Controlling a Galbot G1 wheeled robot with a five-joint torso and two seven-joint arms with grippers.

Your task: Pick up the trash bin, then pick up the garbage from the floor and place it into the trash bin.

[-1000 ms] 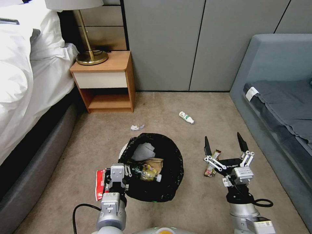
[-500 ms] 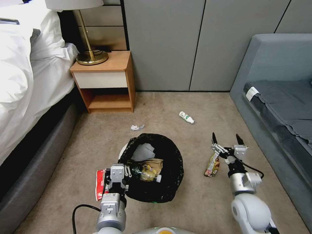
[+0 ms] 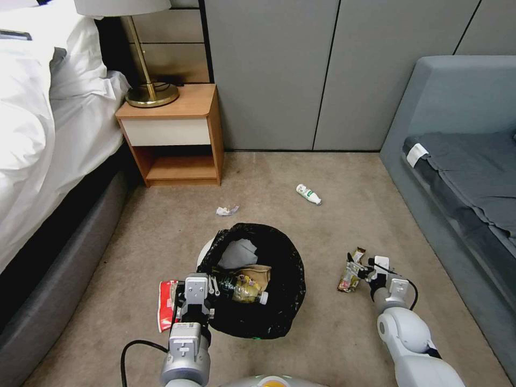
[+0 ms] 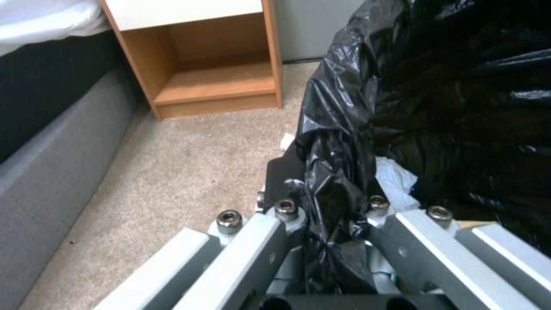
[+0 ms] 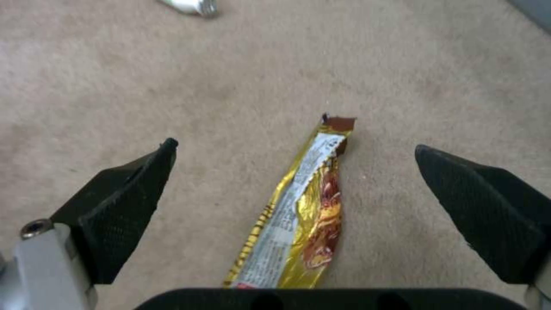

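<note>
Right wrist: pincer (spread) straddles wrapper.

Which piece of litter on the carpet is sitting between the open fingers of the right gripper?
The gold and brown snack wrapper, framed by the right gripper. The small bottle and crumpled tissue lie farther off.

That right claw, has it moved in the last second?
Yes. The right gripper has dropped toward the floor, its open fingers now either side of the snack wrapper, which hasn't shifted.
</note>
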